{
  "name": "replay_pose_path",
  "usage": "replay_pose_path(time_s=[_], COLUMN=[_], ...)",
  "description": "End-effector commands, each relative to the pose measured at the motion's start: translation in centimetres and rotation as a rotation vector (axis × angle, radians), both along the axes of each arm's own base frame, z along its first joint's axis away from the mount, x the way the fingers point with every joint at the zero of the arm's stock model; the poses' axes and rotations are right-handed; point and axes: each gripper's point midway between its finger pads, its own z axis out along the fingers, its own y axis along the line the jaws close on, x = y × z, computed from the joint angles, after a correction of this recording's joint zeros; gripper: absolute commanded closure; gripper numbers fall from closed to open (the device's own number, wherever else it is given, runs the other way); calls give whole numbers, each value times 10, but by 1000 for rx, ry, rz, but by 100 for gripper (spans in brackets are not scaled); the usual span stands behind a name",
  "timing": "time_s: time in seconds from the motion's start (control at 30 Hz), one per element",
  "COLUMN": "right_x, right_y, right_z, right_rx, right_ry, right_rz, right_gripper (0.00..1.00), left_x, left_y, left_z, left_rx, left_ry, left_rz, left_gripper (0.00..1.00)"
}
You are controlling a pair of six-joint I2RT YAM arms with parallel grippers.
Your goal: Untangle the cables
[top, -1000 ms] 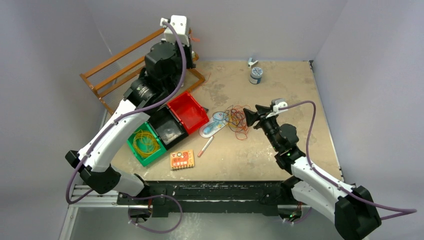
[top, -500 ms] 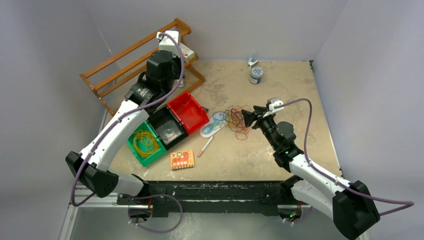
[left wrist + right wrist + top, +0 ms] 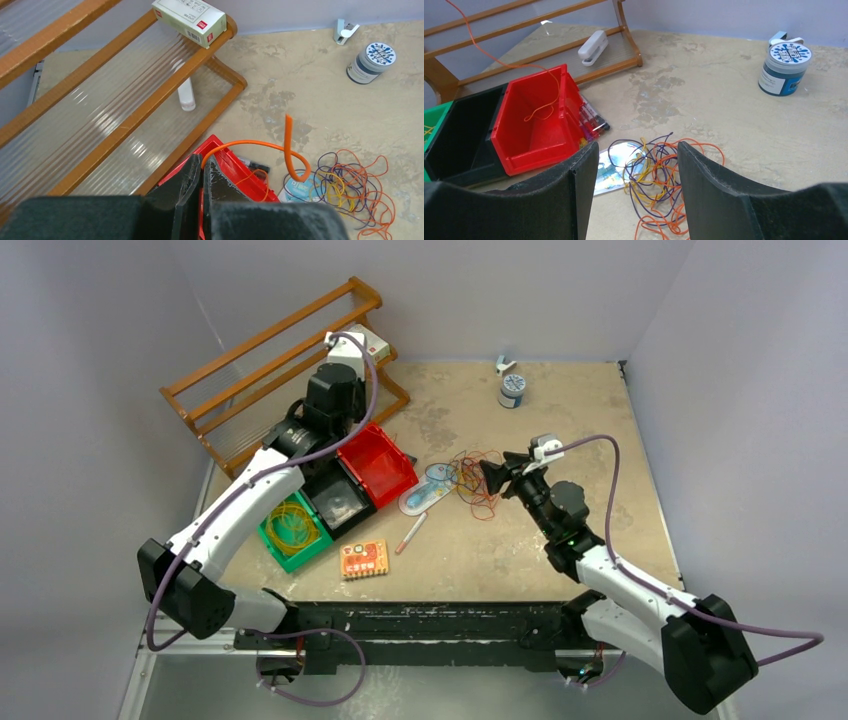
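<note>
Pinching a thin orange cable [image 3: 250, 143] in the tightly closed left gripper [image 3: 202, 162], raised above the red plastic bin [image 3: 531, 145], free end curled upward. Hovering with the right gripper [image 3: 638, 150] partly open and empty, well above the table by the heap of red, orange, yellow and dark purple cables [image 3: 659, 185]. Heap loose on the mottled beige surface [image 3: 724, 110], right of the bin.
</note>
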Motion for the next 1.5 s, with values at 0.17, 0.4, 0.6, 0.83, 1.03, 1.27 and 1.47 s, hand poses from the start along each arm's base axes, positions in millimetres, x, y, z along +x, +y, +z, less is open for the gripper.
replay_pose_path(time_s=[0.17,0.4,0.6,0.83,1.03,1.27,1.47], right_x=[5,6,8,9,8,6,3], right_y=[5,7,12,13,17,21,17], right_z=[43,41,41,37,42,40,37], right_rx=[50,52,48,44,44,39,36], right_ry=[-113,-112,-111,-106,-124,-127,-126], right_rz=[15,23,43,47,69,96,84], right_gripper=[38,38,38,38,38,38,38], left_x=[6,4,6,7,9,16,15], left_y=[11,42,47,60,53,24,-3], left_z=[-31,-41,-62,-83,-96,-127,-149], left_rx=[27,144,230,360,367,355,297], left_ry=[40,67,123,182,208,256,291], left_rz=[67,203,219,259,221,142,75], left_gripper=[100,100,100,100,100,100,100])
